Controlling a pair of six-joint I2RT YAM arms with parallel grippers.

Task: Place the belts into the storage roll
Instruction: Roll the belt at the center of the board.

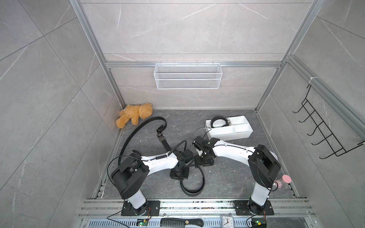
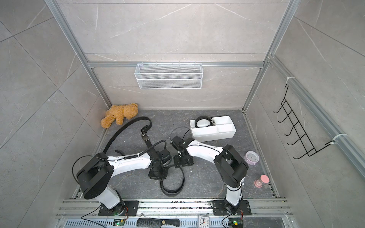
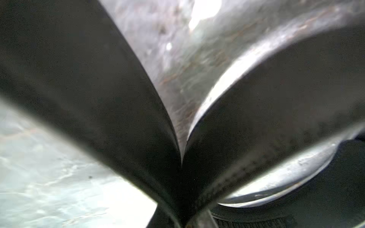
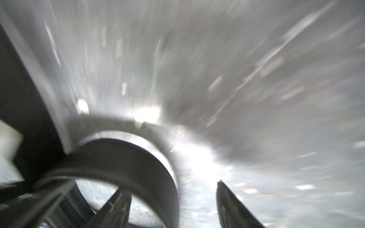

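Top views first, Sam. What is on the left?

A bear [image 1: 134, 115] in the corner, Mia. Next to it a long belt [image 1: 138, 128] lies in a big curve on the table [image 1: 227, 177], well apart from the tray [image 1: 231, 136].

And in the middle?

The left arm [image 1: 158, 163] reaches down to a second belt [image 1: 192, 192], bent into a ring. In the left wrist view two black bits of the second belt [image 3: 118, 118] meet in a pinch, so the left jaws are clamped on it. The right jaws are just beside it. The right wrist view shows their fingers [image 4: 233, 207] apart, holding nothing.

So what step is it?

I think rolling up the second belt. Next, the ring must be rolled further on the table, and only later carried right to a free box in the tray. One rolled belt [image 1: 212, 122] sits in its far left box.

What is hard to see?

Both wrist views are blurry. The arms hide the jaws from above, and the middle of the second belt goes under the left arm.
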